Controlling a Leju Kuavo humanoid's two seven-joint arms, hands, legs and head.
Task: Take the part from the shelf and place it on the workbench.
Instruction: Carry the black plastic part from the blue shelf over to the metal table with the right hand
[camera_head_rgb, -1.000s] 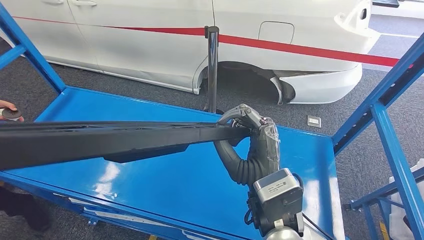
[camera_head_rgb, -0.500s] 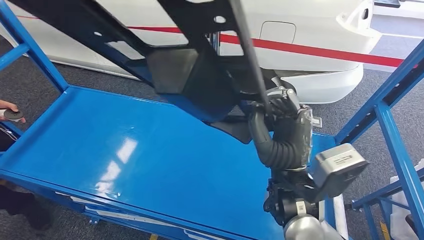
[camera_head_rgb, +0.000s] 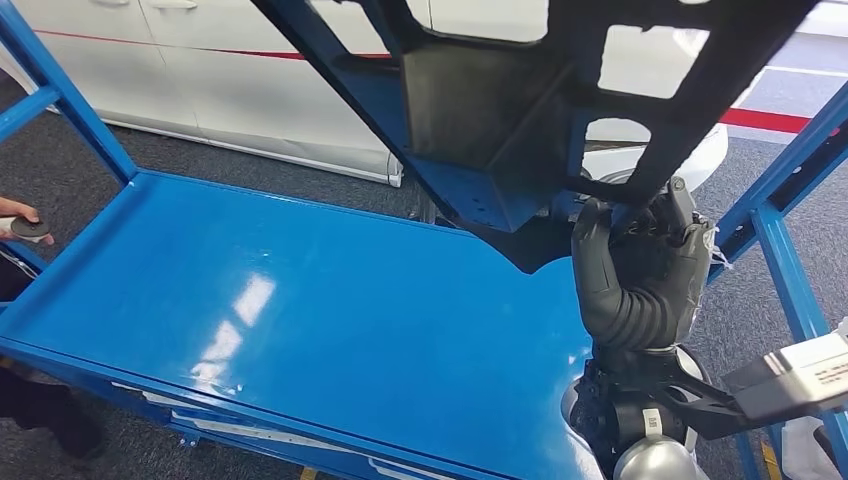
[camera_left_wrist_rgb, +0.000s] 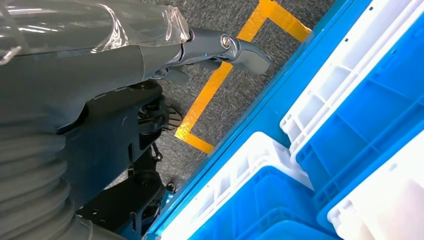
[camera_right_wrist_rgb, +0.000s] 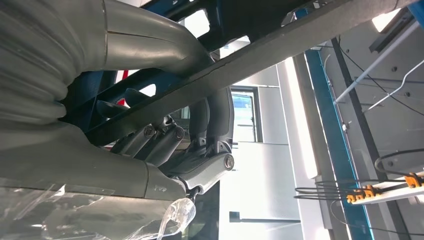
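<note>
Head view: your right hand holds the large black metal frame part, fingers wrapped around one of its thin bars. The part hangs tilted above the far right end of the glossy blue shelf deck, clear of the surface, and rises out past the picture's upper edge.

Right wrist view: the dark fingers curl under a flat bar of the part with the thick grey thumb over it. Looks like a firm wrap.

Left wrist view: your left hand hangs over grey carpet and yellow floor tape, beside blue and white plastic crates. It holds nothing; its fingers are spread open.

Step in hand, as I judge it: the carry, with the part lifted off the shelf. The next move calls for clearing the blue shelf uprights and turning toward the workbench with a long, off-balance load.

The part: an open lattice of flat black bars with cut-out windows and a boxy grey section in the middle. Rigid; likely to swing wide.

A person's hand rests at the shelf's left edge, near the white car.
</note>
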